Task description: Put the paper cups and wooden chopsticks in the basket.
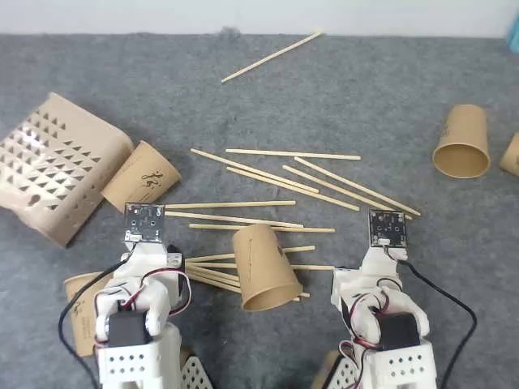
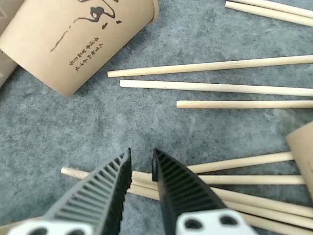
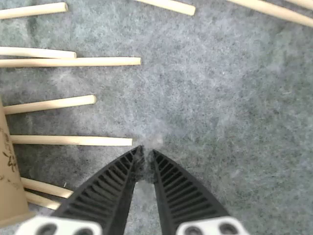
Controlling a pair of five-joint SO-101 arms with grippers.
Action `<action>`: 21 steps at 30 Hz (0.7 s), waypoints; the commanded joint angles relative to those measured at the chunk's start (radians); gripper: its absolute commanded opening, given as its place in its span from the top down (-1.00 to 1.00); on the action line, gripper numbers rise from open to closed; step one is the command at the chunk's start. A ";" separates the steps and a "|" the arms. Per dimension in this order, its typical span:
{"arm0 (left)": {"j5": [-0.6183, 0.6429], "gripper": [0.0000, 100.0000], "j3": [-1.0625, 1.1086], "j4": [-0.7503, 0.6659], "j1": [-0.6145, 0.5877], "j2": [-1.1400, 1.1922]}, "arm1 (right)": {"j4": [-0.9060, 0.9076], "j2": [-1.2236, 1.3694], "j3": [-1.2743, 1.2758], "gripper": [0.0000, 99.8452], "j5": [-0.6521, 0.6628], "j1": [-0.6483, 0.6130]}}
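Several wooden chopsticks (image 1: pixel 268 174) lie scattered on the grey carpet; one (image 1: pixel 272 57) lies apart at the back. The beige basket (image 1: pixel 57 166) lies on its side at the left, with a paper cup (image 1: pixel 142 180) beside it. Another cup (image 1: pixel 263 267) lies on chopsticks between the arms. A third (image 1: pixel 462 142) and one at the edge (image 1: pixel 512 154) are far right. One more cup (image 1: pixel 79 312) lies by the left arm (image 1: pixel 138 292). My left gripper (image 2: pixel 142 155) hangs just ajar and empty over chopstick ends (image 2: pixel 146 178), near the cup (image 2: pixel 73 39). My right gripper (image 3: pixel 146 152) is shut over bare carpet beside chopstick ends (image 3: pixel 73 141).
The right arm (image 1: pixel 381 300) stands at the front right. A pale wall edge runs along the back of the carpet. Open carpet lies between the right arm and the far-right cups.
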 commanded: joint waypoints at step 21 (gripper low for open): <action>-0.005 0.86 -0.007 -0.183 -0.153 -0.026 | 0.005 -0.021 0.018 0.98 -0.012 -0.007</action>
